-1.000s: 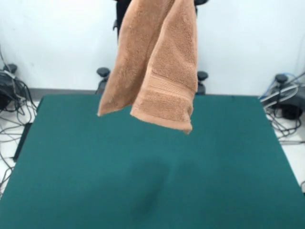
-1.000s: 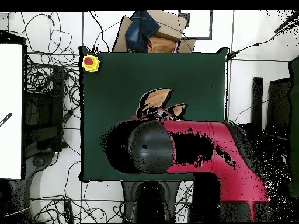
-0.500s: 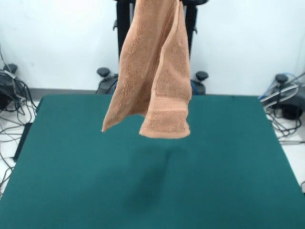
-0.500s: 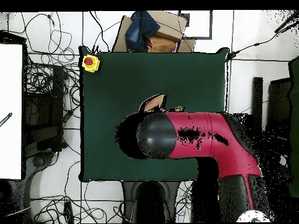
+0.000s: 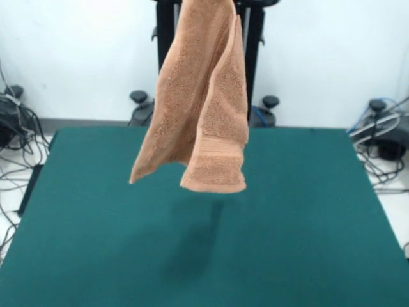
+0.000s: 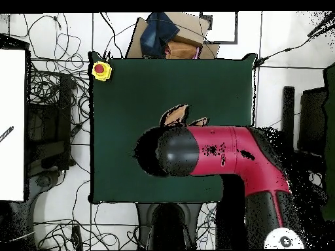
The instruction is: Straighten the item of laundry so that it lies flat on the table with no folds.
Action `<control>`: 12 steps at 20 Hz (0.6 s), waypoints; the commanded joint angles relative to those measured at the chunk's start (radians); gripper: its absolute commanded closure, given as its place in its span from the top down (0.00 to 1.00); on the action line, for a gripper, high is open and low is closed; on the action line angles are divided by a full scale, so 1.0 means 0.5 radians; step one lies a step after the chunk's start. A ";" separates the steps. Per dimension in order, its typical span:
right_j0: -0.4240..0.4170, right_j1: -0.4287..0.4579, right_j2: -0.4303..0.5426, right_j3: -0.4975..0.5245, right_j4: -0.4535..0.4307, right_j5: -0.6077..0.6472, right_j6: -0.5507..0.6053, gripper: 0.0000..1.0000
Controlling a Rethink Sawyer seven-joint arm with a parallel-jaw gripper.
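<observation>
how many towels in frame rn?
1. The towel hangs folded above the table, held from above the front view's top edge, clear of the top. Overhead, only bits of it show past the arm.

Peach-orange towel [image 5: 201, 96] with a flat woven band, dark green table [image 5: 307, 217], apparently red-and-black arm [image 6: 222, 151].

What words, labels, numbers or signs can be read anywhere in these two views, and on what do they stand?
None can be read. The towel hanging above the table shows only plain woven bands, no tag. The yellow box with a red button at the table's corner and the cardboard box beyond it carry no text that can be made out.
</observation>
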 commanded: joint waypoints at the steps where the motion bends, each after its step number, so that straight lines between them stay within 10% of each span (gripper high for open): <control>1: -0.037 0.064 -0.043 0.150 -0.021 -0.088 0.169 0.00; 12: -0.138 0.168 -0.006 0.118 -0.095 -0.143 0.081 0.00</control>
